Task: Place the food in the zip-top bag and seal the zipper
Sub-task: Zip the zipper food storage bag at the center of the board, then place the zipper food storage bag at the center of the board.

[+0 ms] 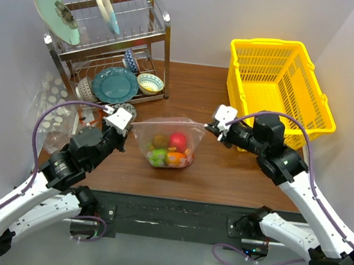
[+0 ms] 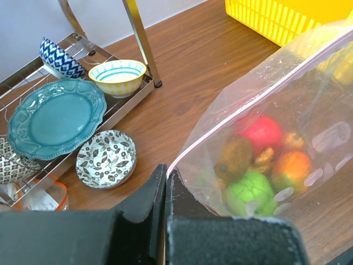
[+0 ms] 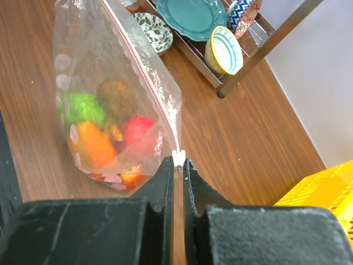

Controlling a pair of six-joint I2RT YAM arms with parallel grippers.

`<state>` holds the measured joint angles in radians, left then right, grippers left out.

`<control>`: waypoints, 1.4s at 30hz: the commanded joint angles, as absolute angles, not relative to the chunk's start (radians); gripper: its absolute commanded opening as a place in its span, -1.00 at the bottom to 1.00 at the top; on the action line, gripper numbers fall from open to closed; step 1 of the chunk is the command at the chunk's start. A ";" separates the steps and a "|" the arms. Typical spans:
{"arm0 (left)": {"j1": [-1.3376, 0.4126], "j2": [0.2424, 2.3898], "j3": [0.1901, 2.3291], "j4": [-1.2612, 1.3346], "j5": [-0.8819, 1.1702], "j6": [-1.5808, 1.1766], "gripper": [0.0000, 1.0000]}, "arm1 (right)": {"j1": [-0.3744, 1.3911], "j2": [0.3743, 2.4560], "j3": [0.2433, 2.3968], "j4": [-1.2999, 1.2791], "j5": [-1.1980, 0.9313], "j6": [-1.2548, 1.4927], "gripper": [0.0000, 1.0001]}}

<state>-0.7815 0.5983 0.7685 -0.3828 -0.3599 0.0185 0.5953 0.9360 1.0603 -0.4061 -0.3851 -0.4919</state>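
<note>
- A brown wooden worktop (image 1: 198, 167) sits between pale walls, with a metal dish rack (image 1: 165, 41) at the back left and a yellow basket (image 1: 278, 86) at the back right.
- The zip-top bag (image 1: 167, 131) hangs in the middle of the worktop, stretched by its top edge between the two arms.
- The food (image 1: 167, 150) is all inside the bag, bunched at its bottom: a red piece, a green one, an orange one and a brownish one, pressed against each other.
- The zipper (image 3: 144, 77) runs as a taut pink line along the top of the bag from one gripper to the other. I cannot tell whether it is pressed closed along its whole length.
- The left gripper (image 2: 165, 174) is pinched tight on the left top corner of the bag, with plastic caught between its fingers.
- The right gripper (image 3: 178, 163) is clamped on the right end of the zipper, where a small white tab shows just above its fingertips.
- On the rack's lower shelf lie a teal plate (image 2: 55, 118) and a yellow bowl with blue stripes (image 2: 117, 76). A black-and-white patterned bowl (image 2: 106, 158) sits just beside the plate.
</note>
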 commanded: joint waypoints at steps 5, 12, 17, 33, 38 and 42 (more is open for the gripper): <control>-0.769 0.742 0.856 -0.368 -0.598 -0.038 -1.00 | 0.577 1.106 1.135 -0.146 -0.304 -0.344 -1.00; -0.559 0.905 0.931 -0.250 -0.519 0.038 -1.00 | 0.577 1.381 1.331 -0.003 -0.233 -0.200 -1.00; -0.399 1.070 1.002 -0.203 -0.385 0.044 -1.00 | 0.578 1.569 1.504 0.078 -0.207 -0.152 -1.00; -0.156 1.309 1.111 -0.014 -0.126 -0.046 -0.34 | 0.574 1.987 1.844 0.224 -0.081 -0.019 0.26; -0.156 1.258 1.092 -0.034 -0.077 -0.074 0.27 | 0.574 1.895 1.761 0.230 -0.043 -0.011 0.57; -0.156 1.145 1.042 -0.051 0.018 -0.136 0.52 | 0.574 1.703 1.617 0.221 -0.002 -0.006 0.75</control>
